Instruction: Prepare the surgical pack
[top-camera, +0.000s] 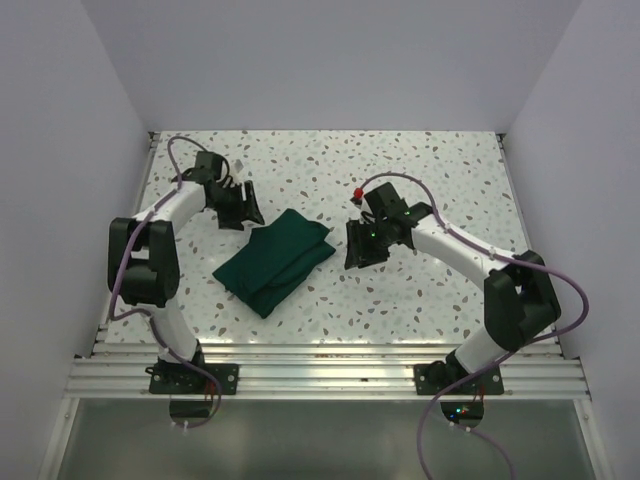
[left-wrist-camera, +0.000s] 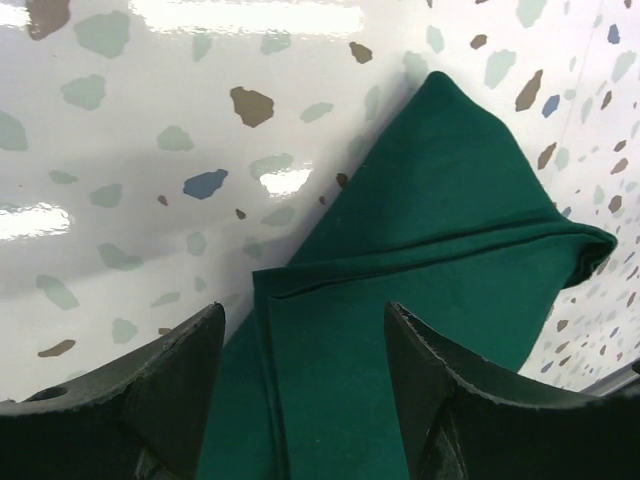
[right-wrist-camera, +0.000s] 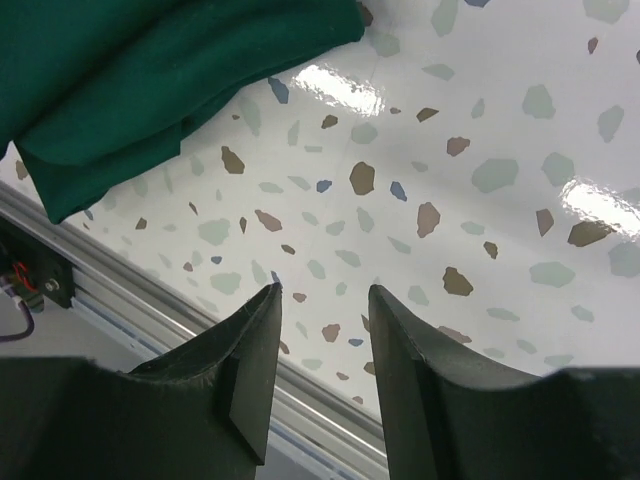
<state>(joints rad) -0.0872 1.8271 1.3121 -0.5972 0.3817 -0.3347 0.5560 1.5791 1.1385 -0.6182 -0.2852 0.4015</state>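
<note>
Your left gripper has its two black fingers spread, with nothing pinched: in the left wrist view the gap between them frames only the folded dark green matte fabric drape lying below, and you cannot tell from that view whether the fingertips touch the cloth. Your right gripper also stands parted, its jaws holding nothing, and between them you see only the glossy speckled white tabletop and the metal rail at its edge. From overhead, the left gripper sits just beside the far left corner of the green bundle, while the right gripper sits near the bundle's right corner, a little apart from it over bare table. The surgical pack's drape lies in the left half of the table between your two arms, as a flat rectangular bundle turned diagonally, with its long axis running from near left to far right. It is folded in several layers; the left wrist view shows a long straight fold edge crossing the cloth and a rounded, doubled-over corner at the right. In the right wrist view, a layered corner of the same cloth fills the upper left, lying flat on the tabletop. Beyond it, a ribbed aluminium rail runs along the near edge of the table, where both arm bases are bolted. A purple cable loops off the right arm, and plain white walls enclose the table.
</note>
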